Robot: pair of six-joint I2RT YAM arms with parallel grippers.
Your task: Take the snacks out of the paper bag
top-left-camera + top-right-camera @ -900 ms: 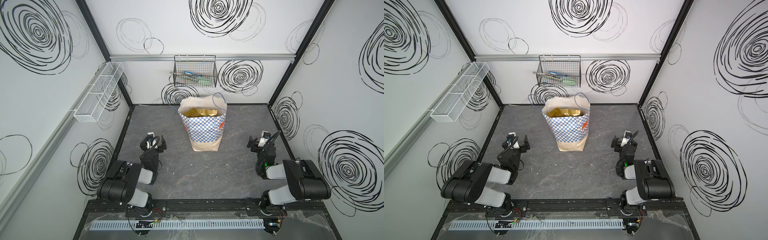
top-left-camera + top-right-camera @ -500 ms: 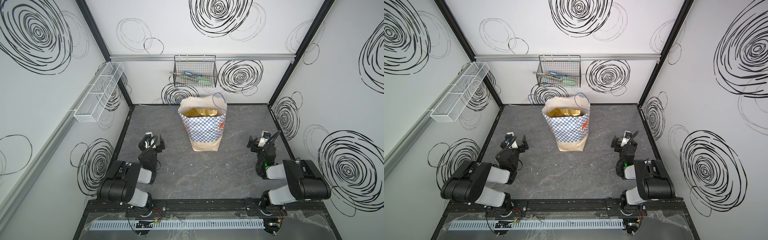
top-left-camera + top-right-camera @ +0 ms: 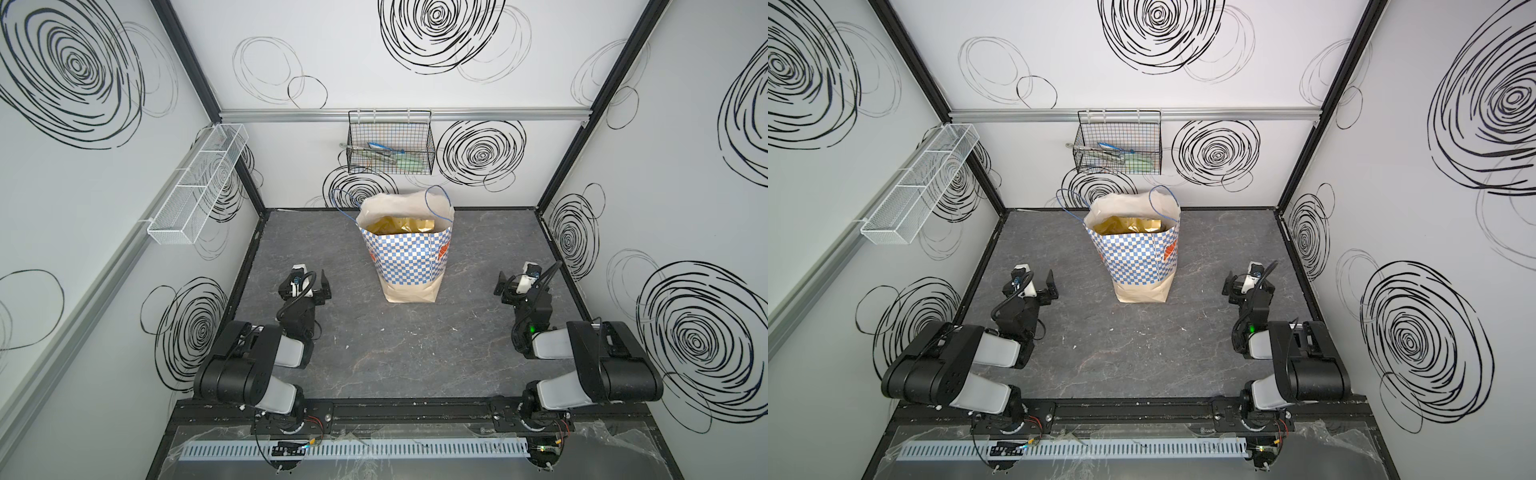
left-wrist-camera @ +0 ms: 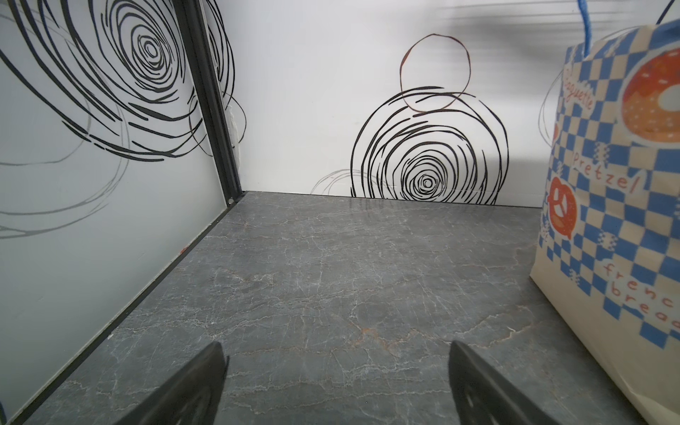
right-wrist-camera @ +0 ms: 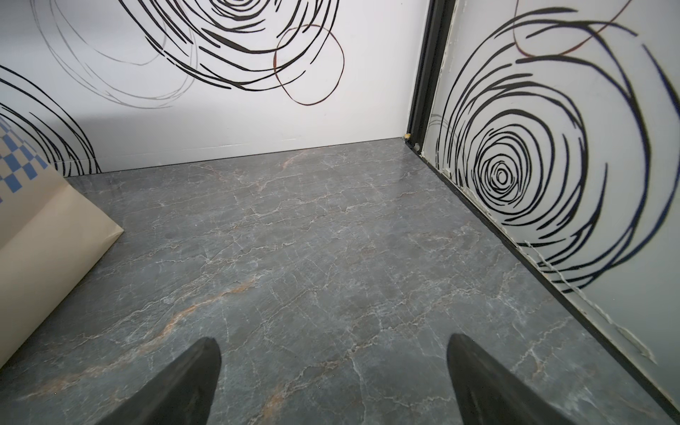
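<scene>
Unloading looks not yet begun: the paper bag [image 3: 409, 262] stands upright toward the surface's [image 3: 395, 357] back edge, snacks [image 3: 399, 226] inside. Left fingers [image 4: 198, 382] and right fingers [image 5: 195, 371] are spread, empty, either side. Next: reach in from above.

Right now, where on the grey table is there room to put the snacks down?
The grey marbled tabletop in front of the tall cream paper bag with blue checks, between the left arm and right arm, is bare. Bare strips also run beside the bag on both sides. Only the bag's mouth is crowded, with gold foil packets filling it.
</scene>
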